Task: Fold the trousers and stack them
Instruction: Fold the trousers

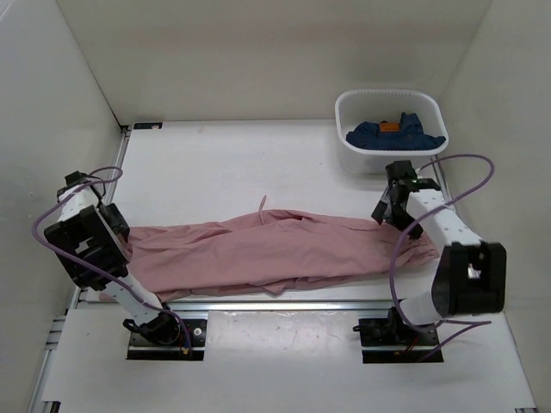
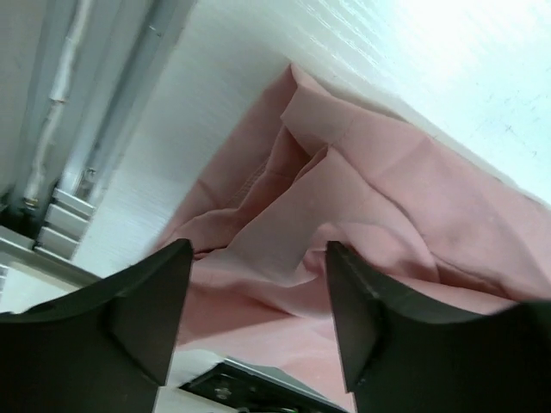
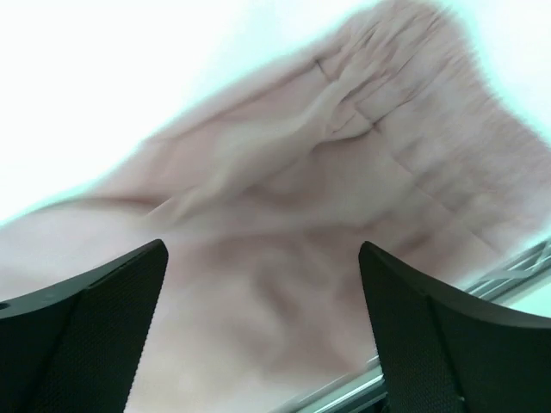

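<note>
The dusty-pink trousers (image 1: pixel 275 254) lie stretched left to right across the near part of the table, folded lengthwise, with a drawstring end poking up at the middle. My left gripper (image 1: pixel 120 232) hangs over their left end, open, nothing between its fingers; rumpled pink cloth (image 2: pixel 344 198) shows beyond the jaws. My right gripper (image 1: pixel 392 206) is over the right end, open wide, with the gathered waistband (image 3: pixel 405 95) lying beyond its empty jaws (image 3: pixel 263 284); that view is blurred.
A white bin (image 1: pixel 355 155) at the back right holds a dark navy garment (image 1: pixel 396 135) with an orange tag. White walls enclose the table on the left, back and right. A metal rail (image 1: pixel 284 303) runs along the near edge by the arm bases.
</note>
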{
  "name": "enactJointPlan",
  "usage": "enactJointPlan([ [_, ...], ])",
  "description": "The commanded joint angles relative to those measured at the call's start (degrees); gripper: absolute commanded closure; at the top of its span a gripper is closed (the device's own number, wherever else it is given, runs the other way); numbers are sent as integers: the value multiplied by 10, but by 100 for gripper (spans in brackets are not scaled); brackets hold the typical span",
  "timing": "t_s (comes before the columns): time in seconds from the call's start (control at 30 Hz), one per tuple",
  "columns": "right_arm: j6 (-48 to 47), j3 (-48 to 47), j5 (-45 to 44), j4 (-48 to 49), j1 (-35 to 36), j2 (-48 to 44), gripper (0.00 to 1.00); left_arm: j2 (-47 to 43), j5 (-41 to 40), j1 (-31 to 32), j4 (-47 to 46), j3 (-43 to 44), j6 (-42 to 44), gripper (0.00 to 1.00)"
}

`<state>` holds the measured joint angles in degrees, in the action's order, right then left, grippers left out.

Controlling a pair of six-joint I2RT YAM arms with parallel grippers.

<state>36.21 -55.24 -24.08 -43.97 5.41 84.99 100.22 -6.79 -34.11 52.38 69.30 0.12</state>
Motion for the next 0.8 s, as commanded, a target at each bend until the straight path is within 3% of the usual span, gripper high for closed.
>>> enactJointPlan([
  [0.0,-16,-89,-21,-98,7,-109,3,-62,-39,3,-10,-4,-1,23],
  [0.1,17,-97,-12,-170,-6,-169,1,-116,-62,3,6,-15,-1,18],
  [0.23,74,5,48,-201,-21,-251,1,-182,-87,3,25,-49,-1,14],
  [0.4,112,130,109,-24,-118,-285,1,-182,-106,3,12,-165,-1,14],
  [0.57,164,210,171,185,-184,-233,1,-153,-125,9,-73,-226,-1,14],
  [0.63,164,218,177,223,-192,-191,1,-137,-132,9,-101,-231,-1,14],
  [0.77,159,213,177,209,-197,-109,4,-98,-132,26,-139,-238,-1,14],
])
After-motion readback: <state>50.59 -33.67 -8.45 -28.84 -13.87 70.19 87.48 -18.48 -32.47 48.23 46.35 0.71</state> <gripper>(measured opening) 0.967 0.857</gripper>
